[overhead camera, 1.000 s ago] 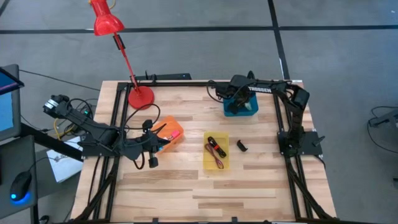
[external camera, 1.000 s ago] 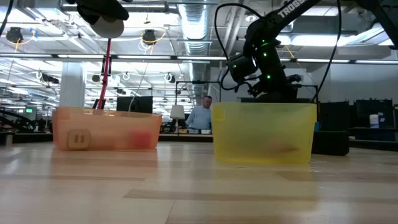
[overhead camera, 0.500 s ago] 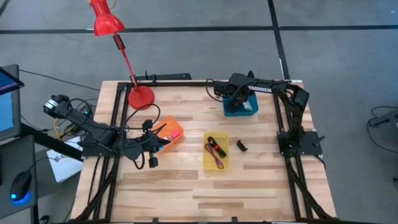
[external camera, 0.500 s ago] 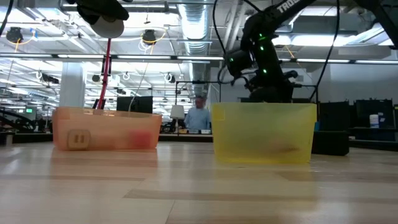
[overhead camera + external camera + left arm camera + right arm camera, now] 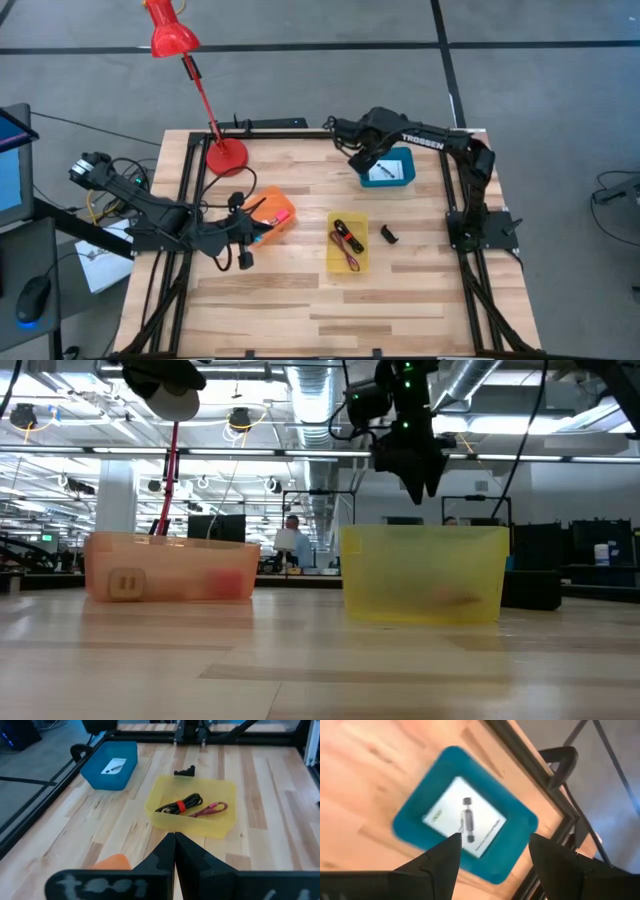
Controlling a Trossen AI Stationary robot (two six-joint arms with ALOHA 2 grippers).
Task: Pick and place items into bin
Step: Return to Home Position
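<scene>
While looking at the upper right of the high view, see the right gripper up in the air over the left corner of the smooth blue plastic bin. With fingers spread wide, holds nothing. Inside, lying flat: the white card with a black mark. Bare wood all around on the pale plank table, but a black frame rail just above. At the middle, find the see-through yellow plastic bin, a black cord with a red band and a thin maroon cord curled inside. Just right, a small black piece on the wood. At middle left, see the left gripper by the orange plastic bin, fingers pressed together, empty.
</scene>
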